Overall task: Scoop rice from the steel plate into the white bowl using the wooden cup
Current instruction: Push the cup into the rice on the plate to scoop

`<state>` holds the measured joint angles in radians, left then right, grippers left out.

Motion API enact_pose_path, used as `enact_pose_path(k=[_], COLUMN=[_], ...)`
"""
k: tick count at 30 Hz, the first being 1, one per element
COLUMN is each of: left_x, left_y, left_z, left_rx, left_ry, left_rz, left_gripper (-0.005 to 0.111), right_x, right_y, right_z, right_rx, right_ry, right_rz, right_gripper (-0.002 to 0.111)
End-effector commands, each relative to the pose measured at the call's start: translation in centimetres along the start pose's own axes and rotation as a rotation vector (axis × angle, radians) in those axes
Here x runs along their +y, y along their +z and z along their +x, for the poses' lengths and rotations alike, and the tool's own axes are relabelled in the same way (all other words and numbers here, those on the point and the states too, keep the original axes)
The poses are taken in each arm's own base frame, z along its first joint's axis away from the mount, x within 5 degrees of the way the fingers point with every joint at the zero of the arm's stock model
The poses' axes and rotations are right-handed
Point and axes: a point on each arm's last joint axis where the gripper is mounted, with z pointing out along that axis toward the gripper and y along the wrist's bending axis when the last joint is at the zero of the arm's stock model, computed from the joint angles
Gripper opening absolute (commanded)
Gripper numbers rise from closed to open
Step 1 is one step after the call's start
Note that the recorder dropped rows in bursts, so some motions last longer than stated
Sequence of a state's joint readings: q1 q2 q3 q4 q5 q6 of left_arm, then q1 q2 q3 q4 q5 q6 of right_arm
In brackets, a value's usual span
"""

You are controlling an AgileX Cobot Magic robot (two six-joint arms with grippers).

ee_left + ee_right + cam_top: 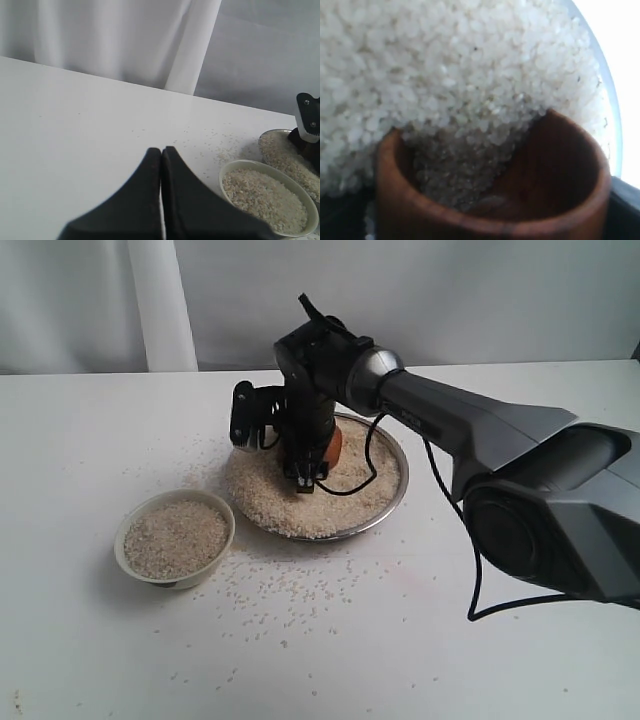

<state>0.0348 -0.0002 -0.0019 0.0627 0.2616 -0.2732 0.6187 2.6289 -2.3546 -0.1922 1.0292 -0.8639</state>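
The steel plate (396, 498) holds a broad heap of rice (300, 505). My right gripper (308, 472) points down into that heap, shut on the wooden cup (333, 446). In the right wrist view the cup (492, 217) is tipped into the rice (445, 65), and grains spill into its dark inside. The plate's rim (616, 130) shows beside it. The white bowl (160, 580) stands left of the plate, filled with rice (176, 538). My left gripper (161, 151) is shut and empty, hovering over bare table beside the bowl (235, 166); it is outside the exterior view.
Loose grains (290, 590) are scattered on the white table in front of the plate and bowl and behind them. A black cable (372, 455) loops over the plate. A pale curtain (160, 300) hangs behind the table.
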Motion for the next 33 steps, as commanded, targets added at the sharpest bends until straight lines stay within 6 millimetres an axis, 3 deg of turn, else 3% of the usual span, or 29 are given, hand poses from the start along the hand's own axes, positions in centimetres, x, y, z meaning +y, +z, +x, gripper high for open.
enact_pose_path(k=[1,33], left_x=[0.0,0.0], left_y=[0.0,0.0], left_z=[0.0,0.0], left_rx=[0.0,0.0], left_ry=[-0.003,-0.003], left_rz=[0.005,0.005], left_gripper=[0.0,0.0], right_x=[1.6,0.1], right_y=[1.8,1.6], right_z=[-0.8,0.3], right_rx=[-0.061,-0.292], right_ry=[0.054,0.245], right_rz=[-0.082,-0.207], right_gripper=[0.0,0.0])
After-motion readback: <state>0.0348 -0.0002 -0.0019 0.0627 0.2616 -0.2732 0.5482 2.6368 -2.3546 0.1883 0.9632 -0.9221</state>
